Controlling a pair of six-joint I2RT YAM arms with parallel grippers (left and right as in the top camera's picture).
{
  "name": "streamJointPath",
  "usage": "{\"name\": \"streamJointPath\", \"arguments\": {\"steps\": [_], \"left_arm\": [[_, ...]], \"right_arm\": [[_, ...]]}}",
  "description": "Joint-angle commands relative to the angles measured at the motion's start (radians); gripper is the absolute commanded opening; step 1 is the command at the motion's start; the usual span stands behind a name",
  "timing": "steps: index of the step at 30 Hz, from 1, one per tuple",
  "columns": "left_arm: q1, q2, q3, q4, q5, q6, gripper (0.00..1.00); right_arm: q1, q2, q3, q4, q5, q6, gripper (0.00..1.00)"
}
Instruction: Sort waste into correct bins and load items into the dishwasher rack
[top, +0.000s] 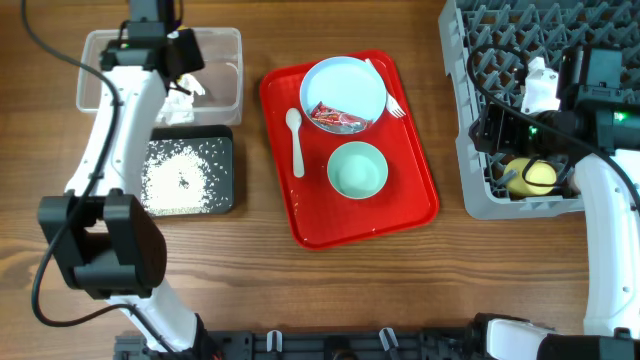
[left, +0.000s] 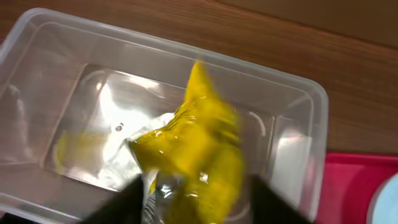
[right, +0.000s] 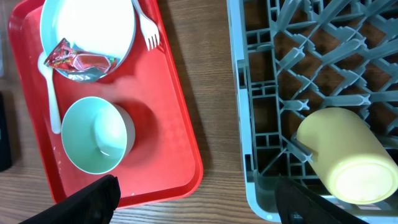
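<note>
**A:** From above, where is the left gripper (top: 183, 65)?

**B:** It is over the clear bin (top: 232, 45), at the far left of the table. A white napkin (top: 180, 100) lies inside this bin. On the near side of it stands the black bin (top: 226, 140), which holds the rice grains (top: 180, 178). On the red tray (top: 300, 225) I see the plate (top: 350, 75) with the red wrapper (top: 335, 118), the bowl (top: 357, 170), the spoon (top: 295, 140) and the fork (top: 392, 98).

**A:** And the left wrist view?

**B:** The yellow wrapper (left: 199, 155) is above the middle of the clear bin. It is blurred and sits between the two dark fingers (left: 121, 202). The fingers stand apart, but I cannot tell whether they grip it.

**A:** How to do this step well?

**B:** I think the jaws should open fully over the middle, not over the rim. The arm should then rise straight, so that the foil does not cling to a finger.

**A:** The right wrist view?

**B:** The right gripper (right: 196, 186) is wide and empty, at the left side of the dishwasher rack (right: 249, 124). The yellow cup (right: 348, 155) lies tilted in the near part of the rack.

**A:** Any writing?

**B:** The red wrapper has some print, but it is too small to read. I find no brand or label anywhere else.
</note>
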Motion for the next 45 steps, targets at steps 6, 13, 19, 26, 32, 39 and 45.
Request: {"name": "streamJointPath", "arguments": {"steps": [6,13,19,26,32,39,45], "left_arm": [[-0.047,0.012,0.004,0.016,0.233,-0.002,1.00],[-0.310,0.041,0.004,0.068,0.340,0.119,1.00],[-0.494,0.174,0.004,0.084,0.252,0.141,1.00],[-0.558,0.287,0.004,0.097,0.246,0.139,1.00],[-0.558,0.322,0.004,0.108,0.182,0.137,1.00],[-0.557,0.323,0.004,0.135,0.176,0.137,0.99],[-0.557,0.323,0.004,0.135,0.176,0.136,0.99]], "right_arm": [[-0.002,-0.008,0.014,-0.004,0.017,-0.013,0.84],[-0.002,-0.008,0.014,-0.005,0.016,-0.013,0.84],[-0.002,-0.008,0.013,-0.008,0.017,-0.013,0.84],[-0.003,-0.008,0.013,-0.008,0.017,-0.013,0.84],[-0.003,-0.008,0.012,-0.008,0.017,-0.014,0.84],[-0.003,-0.008,0.012,-0.008,0.017,-0.014,0.84],[-0.003,-0.008,0.012,-0.008,0.017,-0.014,0.84]]}}
